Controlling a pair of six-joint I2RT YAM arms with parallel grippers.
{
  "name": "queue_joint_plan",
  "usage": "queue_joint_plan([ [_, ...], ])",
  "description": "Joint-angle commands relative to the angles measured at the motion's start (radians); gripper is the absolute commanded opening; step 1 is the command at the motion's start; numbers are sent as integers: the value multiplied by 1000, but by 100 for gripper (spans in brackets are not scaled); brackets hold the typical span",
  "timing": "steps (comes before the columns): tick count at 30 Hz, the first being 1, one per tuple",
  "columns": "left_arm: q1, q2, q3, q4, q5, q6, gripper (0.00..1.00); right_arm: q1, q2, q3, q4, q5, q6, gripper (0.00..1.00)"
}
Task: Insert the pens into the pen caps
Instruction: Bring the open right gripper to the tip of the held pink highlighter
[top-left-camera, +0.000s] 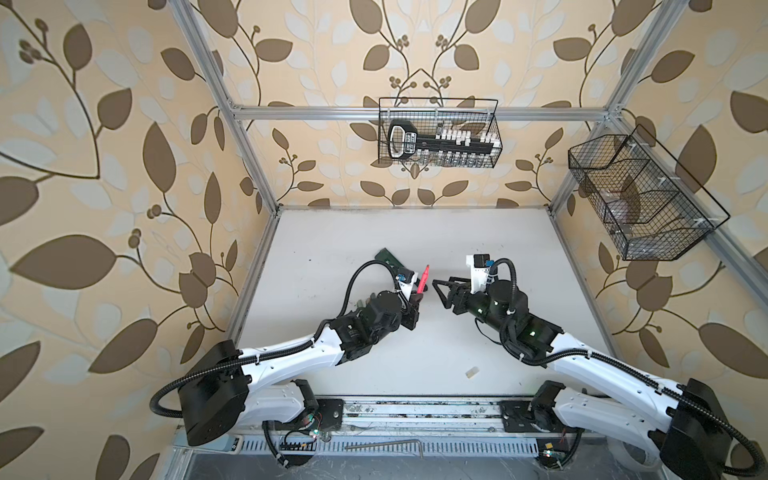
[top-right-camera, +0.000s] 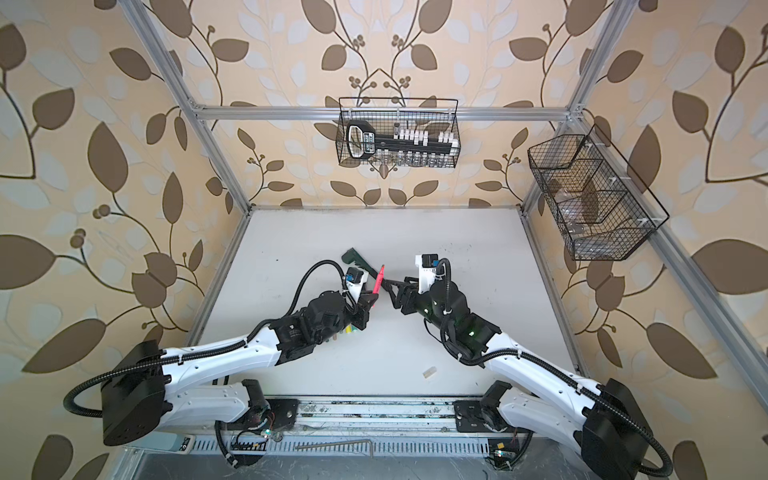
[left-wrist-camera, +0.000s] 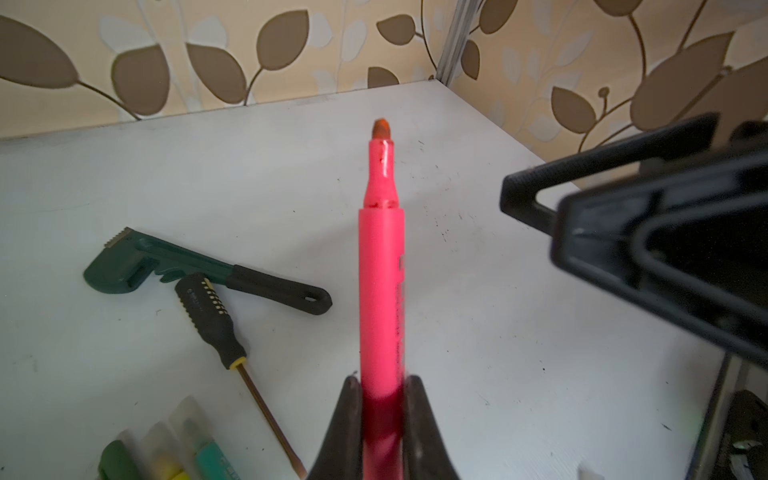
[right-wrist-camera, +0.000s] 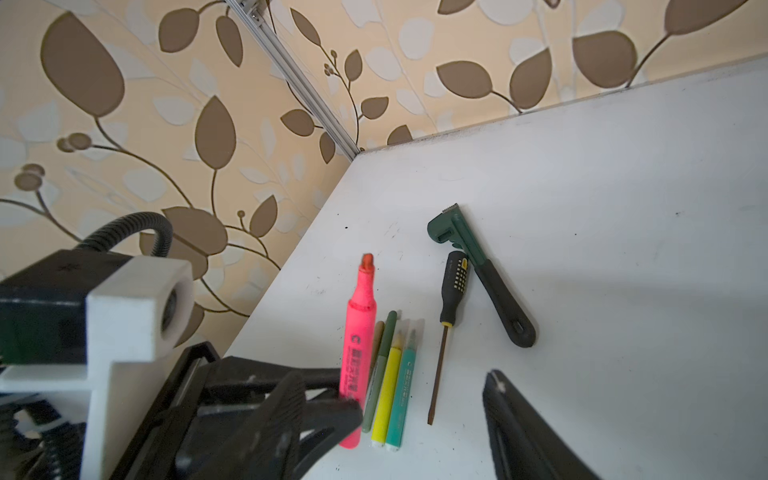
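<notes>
My left gripper (top-left-camera: 417, 297) (left-wrist-camera: 383, 380) is shut on the lower barrel of the neon pink pen (top-left-camera: 423, 279) (left-wrist-camera: 381, 282). The pen is uncapped and its tip points away toward the back wall. My right gripper (top-left-camera: 442, 286) (top-right-camera: 395, 284) hangs just right of the pen tip, open, with nothing between its fingers. One pale translucent pen cap (top-left-camera: 472, 372) (top-right-camera: 430, 372) lies alone on the table near the front. Several capped pens (right-wrist-camera: 390, 374) (left-wrist-camera: 166, 453) lie side by side under the left arm: green ones, a yellow one and a teal one.
A dark green wrench (left-wrist-camera: 166, 259) (right-wrist-camera: 478, 266) and a black-handled screwdriver (left-wrist-camera: 212, 320) (right-wrist-camera: 451, 299) lie on the white table behind the left gripper. Wire baskets hang on the back wall (top-left-camera: 438, 133) and the right wall (top-left-camera: 640, 195). A hex key (top-left-camera: 386, 446) rests on the front rail.
</notes>
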Motion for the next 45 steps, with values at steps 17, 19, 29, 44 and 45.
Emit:
queue_joint_plan([
  [17, -14, 35, 58, 53, 148, 33, 0, -1, 108, -8, 84, -82, 37, 53],
  [19, -16, 34, 55, 58, 147, 37, 0, -3, 117, -7, 84, -88, 43, 50],
  [29, -19, 27, 45, 79, 186, 48, 0, -22, 160, -7, 95, -128, 98, 20],
  [44, -19, 67, 93, 13, 139, 22, 31, 20, 178, -25, 175, -154, 113, 0],
  [45, -19, 66, 92, 13, 136, 21, 32, 23, 177, -27, 179, -154, 113, 0],
])
